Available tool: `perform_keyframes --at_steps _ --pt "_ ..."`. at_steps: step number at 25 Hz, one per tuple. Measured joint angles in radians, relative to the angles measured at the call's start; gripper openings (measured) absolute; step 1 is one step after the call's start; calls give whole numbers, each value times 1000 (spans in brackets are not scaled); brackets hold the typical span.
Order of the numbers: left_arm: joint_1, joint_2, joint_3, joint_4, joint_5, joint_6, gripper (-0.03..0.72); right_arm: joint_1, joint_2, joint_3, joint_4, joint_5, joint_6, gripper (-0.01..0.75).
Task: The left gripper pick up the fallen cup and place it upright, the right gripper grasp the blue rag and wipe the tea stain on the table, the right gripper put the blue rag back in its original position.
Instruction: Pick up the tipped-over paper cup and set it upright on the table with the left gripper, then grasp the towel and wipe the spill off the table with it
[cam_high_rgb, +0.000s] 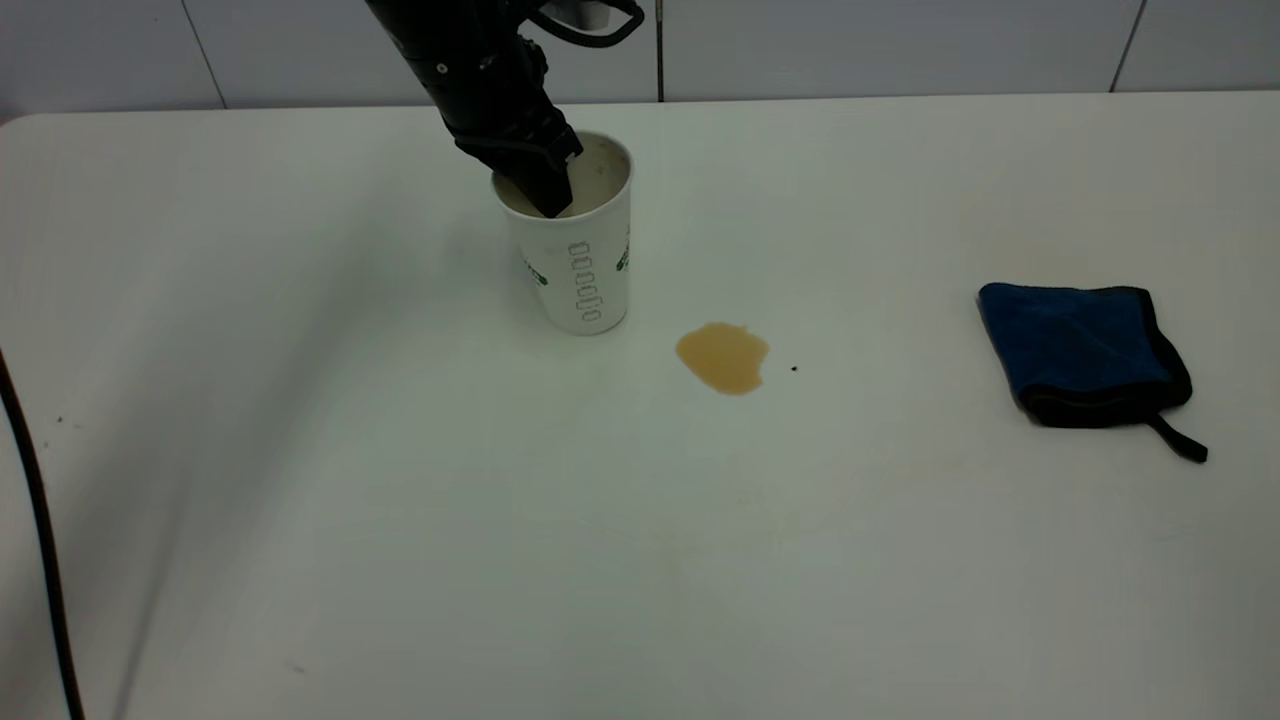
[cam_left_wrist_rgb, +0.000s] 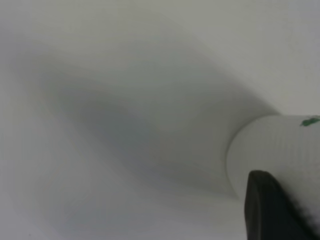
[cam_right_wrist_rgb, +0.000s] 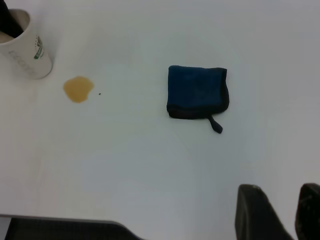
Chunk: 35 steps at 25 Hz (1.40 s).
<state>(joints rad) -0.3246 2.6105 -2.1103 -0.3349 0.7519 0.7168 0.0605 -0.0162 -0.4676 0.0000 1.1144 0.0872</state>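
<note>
The white paper cup with green print stands upright on the white table, left of centre near the back. My left gripper comes down from above and is just opening at the cup's rim, one finger inside the cup. In the left wrist view one black finger lies against the cup's outer wall. The light-brown tea stain lies just right of the cup's foot. The folded blue rag with black edging lies at the right. My right gripper hovers empty, high above the table and short of the rag, out of the exterior view.
A tiny dark speck lies right of the stain. A dark cable runs along the table's left edge. A tiled wall stands behind the table's back edge. The right wrist view also shows the cup and stain.
</note>
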Motion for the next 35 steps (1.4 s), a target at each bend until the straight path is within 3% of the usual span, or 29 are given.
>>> perform_keyframes --at_steps 7,11,21,29,35 --pt "0 0 -12 -3 5 -59 448 0 0 0 0 0 0 238" --pt "0 -17 -14 -13 20 -66 525 0 0 0 0 0 0 238" --pt "0 -221 -14 -15 174 -98 538 0 0 0 0 0 0 238" --pt "0 -548 -21 83 408 -292 538 0 0 0 0 0 0 238" --pt "0 -778 -6 211 416 -476 508 0 0 0 0 0 0 238"
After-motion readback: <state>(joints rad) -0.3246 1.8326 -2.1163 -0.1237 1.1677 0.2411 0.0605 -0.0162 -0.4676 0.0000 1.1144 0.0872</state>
